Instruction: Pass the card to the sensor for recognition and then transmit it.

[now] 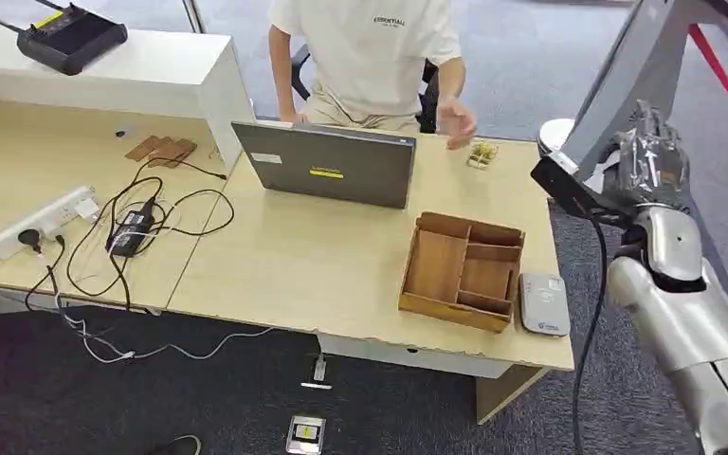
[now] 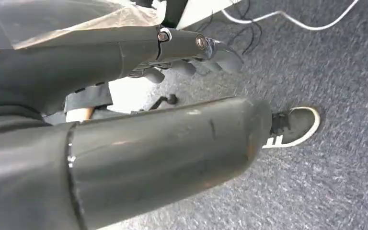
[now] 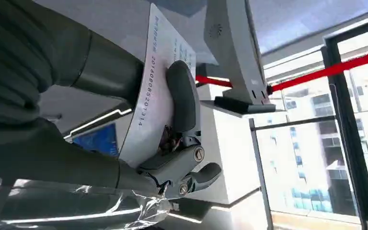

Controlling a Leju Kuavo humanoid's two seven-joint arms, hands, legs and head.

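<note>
Between thumb and fingers of our right hand [image 3: 172, 139] sits the card [image 3: 155, 81], white with a line of printed digits along one edge; the thick grey thumb lies across its face and the darker fingers close in behind it, so we hold it firmly, though part of the card is hidden by the thumb and part runs behind the ribbed cover. Just beyond the card's far edge we see a grey upright device [image 3: 232, 57] on a flat dark foot, apart from the card; whether this is the sensor we cannot tell. From the head view our right hand [image 1: 649, 156] is raised off the right end of the surface [image 1: 322, 265], wrapped in clear film, and the card itself cannot be made out there. On the surface a small grey reader [image 1: 543, 305] lies just beside a wooden tray [image 1: 462, 270] with compartments, well below and left of the raised hand. Behind them are a laptop [image 1: 332, 163] and a person in a pale shirt [image 1: 365, 57], cut off at the top. Our left hand [image 2: 191, 55] hangs over the carpet [image 2: 345, 158], fingers loosely apart and holding nothing, near a shoe [image 2: 292, 127].
</note>
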